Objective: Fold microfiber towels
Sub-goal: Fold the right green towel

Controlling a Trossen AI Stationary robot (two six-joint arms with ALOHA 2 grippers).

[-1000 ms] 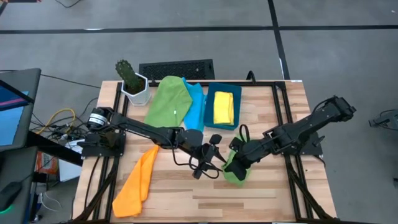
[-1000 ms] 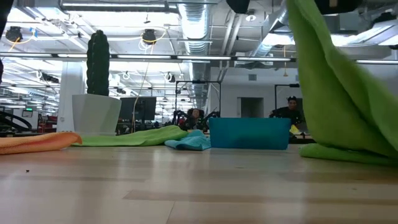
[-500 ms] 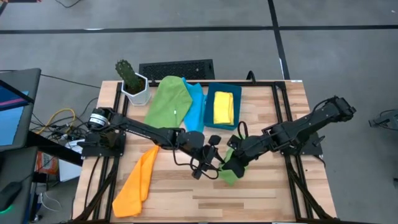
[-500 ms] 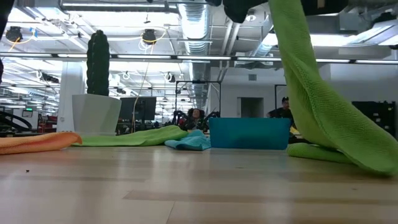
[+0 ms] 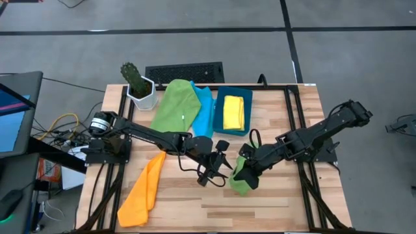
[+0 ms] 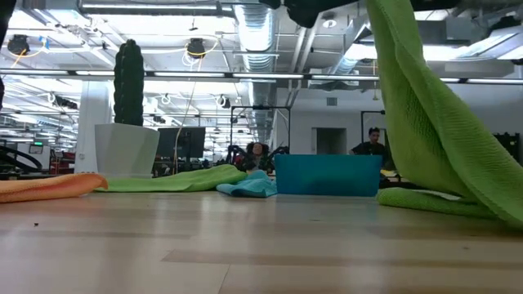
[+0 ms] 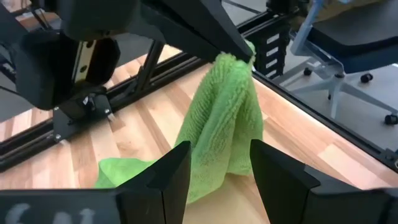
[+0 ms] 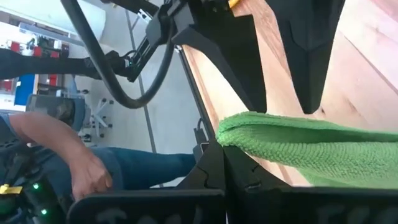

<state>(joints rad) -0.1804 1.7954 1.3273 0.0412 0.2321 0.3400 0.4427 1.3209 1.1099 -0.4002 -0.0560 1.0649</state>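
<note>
My right gripper (image 5: 243,166) is shut on a green microfiber towel (image 5: 240,181) near the table's middle and holds it up. The towel's lower part (image 6: 441,201) lies on the table. My left gripper (image 5: 221,165) is open just left of it. In the left wrist view its two fingers (image 7: 217,180) stand either side of the hanging towel (image 7: 221,130) without touching it. Another green towel (image 5: 175,104) and a light blue one (image 5: 204,108) lie at the far side. A yellow one (image 5: 234,112) lies in the blue bin (image 5: 217,114). An orange one (image 5: 144,188) lies near left. My right gripper pinches the green towel's top fold or edge (image 8: 249,134) between its two shut fingers; one layer or several, I cannot tell. The towel hangs slack below the fingertips (image 7: 239,53), and its lower end rests on the table.
A cactus in a white pot (image 5: 140,88) stands at the far left corner. A dark keyboard (image 5: 185,73) lies beyond the table's far edge. Bare wood lies along the near edge (image 5: 260,208). A person sits beyond the table in the right wrist view (image 8: 68,155).
My right gripper has carried the towel's held top a little toward the table's left and then slightly back. The hanging part has swung with it, while the lower end has stayed on the table.
</note>
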